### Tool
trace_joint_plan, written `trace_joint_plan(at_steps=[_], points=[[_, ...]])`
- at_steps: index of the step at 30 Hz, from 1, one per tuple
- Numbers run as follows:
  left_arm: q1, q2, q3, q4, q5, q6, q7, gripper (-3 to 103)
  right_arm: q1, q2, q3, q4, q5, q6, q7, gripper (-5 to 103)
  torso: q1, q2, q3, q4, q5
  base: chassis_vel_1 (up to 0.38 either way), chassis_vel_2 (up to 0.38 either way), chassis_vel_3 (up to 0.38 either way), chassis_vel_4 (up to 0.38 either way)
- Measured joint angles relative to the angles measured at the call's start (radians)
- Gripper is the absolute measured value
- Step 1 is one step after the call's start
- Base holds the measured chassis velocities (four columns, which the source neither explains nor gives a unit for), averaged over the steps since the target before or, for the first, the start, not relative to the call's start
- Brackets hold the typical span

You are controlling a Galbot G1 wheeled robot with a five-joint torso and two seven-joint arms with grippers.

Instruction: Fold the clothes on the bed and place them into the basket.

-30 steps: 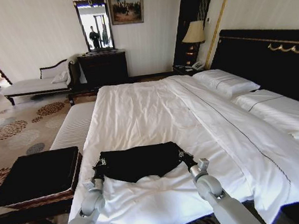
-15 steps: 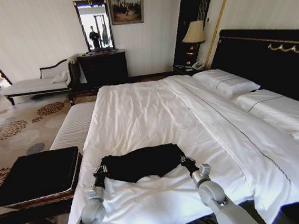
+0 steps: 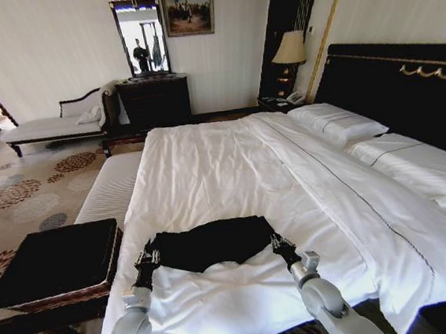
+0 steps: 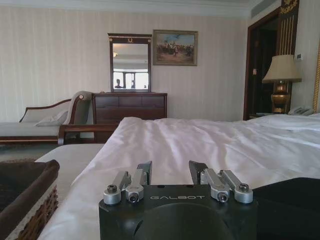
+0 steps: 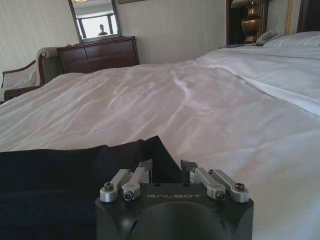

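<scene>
Black gripper housings (image 4: pixel 170 175) (image 5: pixel 167 172) read "GALBOT", flanking the T-shirt (image 3: pixel 207 243).

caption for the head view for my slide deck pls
Both grippers, left and right, open at the near corners of a folded black T-shirt on the white-duvet bed, beside the brown wicker basket.

T-shirt on the near end of the bed, a gripper at each of its corners

The T-shirt (image 3: pixel 207 243) lies on the bed (image 3: pixel 231 166) at 12 o'clock, close in. The left gripper (image 3: pixel 146 259) sits at its 9 o'clock corner, the right gripper (image 3: pixel 280 244) at its 3 o'clock corner. The basket (image 3: pixel 54 262) stands beside the bed at 9 o'clock; pillows (image 3: pixel 337 122) lie far off at 2 o'clock.
</scene>
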Motion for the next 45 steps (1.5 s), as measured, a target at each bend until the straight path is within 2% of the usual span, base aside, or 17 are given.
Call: trace_joint_plan(at_steps=[1,3,4,6,8,10,11,12,13,14,15,16,19,21,25,31,45], points=[[0.021,0.001,-0.021,-0.021,-0.012,-0.001,0.004,46,-0.015,-0.006,0.012,0.020,0.002,0.000,0.001,38,0.000,0.000,0.000,0.0001,-0.0002,0.000,0.000,0.000,0.000],[0.045,0.002,-0.052,-0.058,-0.034,0.002,0.006,57,-0.033,-0.010,0.027,0.050,0.009,0.000,0.004,44,0.000,0.000,0.000,0.0000,0.0000,0.000,0.000,0.000,0.000],[0.045,0.002,-0.052,-0.058,-0.034,0.002,0.006,57,-0.033,-0.010,0.027,0.050,0.009,0.000,0.004,44,0.000,0.000,0.000,0.0000,0.0000,0.000,0.000,0.000,0.000],[0.055,0.002,-0.073,-0.092,-0.030,0.016,0.006,63,-0.033,-0.006,0.032,0.071,0.023,-0.007,0.010,55,0.000,0.000,0.000,-0.0001,0.0001,0.000,0.000,0.000,0.000],[0.051,0.002,-0.077,-0.103,0.007,0.027,0.002,74,-0.020,0.000,0.028,0.081,0.065,-0.036,0.021,61,0.000,0.000,0.000,-0.0001,0.0001,0.000,0.000,0.000,0.000],[0.051,0.001,-0.078,-0.104,0.018,0.030,0.000,74,-0.017,0.002,0.026,0.085,0.088,-0.048,0.027,66,0.000,0.000,0.000,-0.0002,0.0000,0.000,0.000,0.000,0.000],[0.059,-0.001,-0.081,-0.107,0.039,0.035,-0.002,85,-0.008,0.009,0.021,0.093,0.161,-0.077,0.047,72,0.000,0.000,0.000,-0.0003,-0.0002,0.000,0.000,0.000,0.000],[0.079,-0.005,-0.092,-0.114,0.049,0.040,-0.002,89,-0.003,0.017,0.021,0.098,0.235,-0.104,0.065,78,0.000,0.000,0.000,-0.0004,-0.0002,0.000,0.000,0.000,0.000],[0.098,-0.009,-0.102,-0.119,0.053,0.041,-0.002,89,-0.002,0.024,0.022,0.101,0.284,-0.121,0.076,78,0.000,0.000,0.000,-0.0004,-0.0001,0.000,0.000,0.000,0.000],[0.165,-0.024,-0.137,-0.135,0.057,0.040,0.007,94,-0.002,0.041,0.031,0.104,0.392,-0.158,0.103,83,0.000,0.000,0.000,0.0004,0.0001,0.000,0.000,0.000,0.000],[0.193,-0.032,-0.153,-0.140,0.059,0.034,0.013,98,-0.002,0.049,0.037,0.105,0.431,-0.171,0.112,89,0.000,0.000,0.000,0.0004,0.0000,0.000,0.000,0.000,0.000],[0.193,-0.032,-0.153,-0.140,0.059,0.034,0.013,98,-0.002,0.049,0.037,0.105,0.431,-0.171,0.112,89,0.000,0.000,0.000,0.0004,0.0000,0.000,0.000,0.000,0.000],[0.296,-0.072,-0.210,-0.167,0.073,-0.006,0.028,100,-0.001,0.079,0.056,0.109,0.569,-0.209,0.159,99,0.000,0.000,0.000,-0.0001,0.0000,0.000,0.000,0.000,0.000],[0.306,-0.078,-0.215,-0.170,0.073,-0.010,0.029,100,-0.001,0.084,0.058,0.110,0.582,-0.211,0.164,99,0.000,0.000,0.000,-0.0001,0.0000,0.000,0.000,0.000,0.000],[0.383,-0.154,-0.252,-0.171,0.081,-0.069,0.029,100,0.020,0.146,0.064,0.069,0.683,-0.230,0.183,100,0.000,0.000,0.000,0.0000,0.0001,0.000,0.000,0.000,0.000],[0.443,-0.193,-0.259,-0.206,0.075,-0.094,0.026,100,0.092,0.196,0.048,-0.041,0.697,-0.232,0.172,100,0.000,0.000,0.000,0.0000,0.0000,0.000,0.000,0.000,0.000],[0.471,-0.189,-0.232,-0.242,0.097,-0.110,0.013,100,0.206,0.321,0.061,-0.199,0.634,-0.207,0.078,100,0.000,0.000,0.000,-0.0002,-0.0003,0.000,0.000,0.000,0.000]])
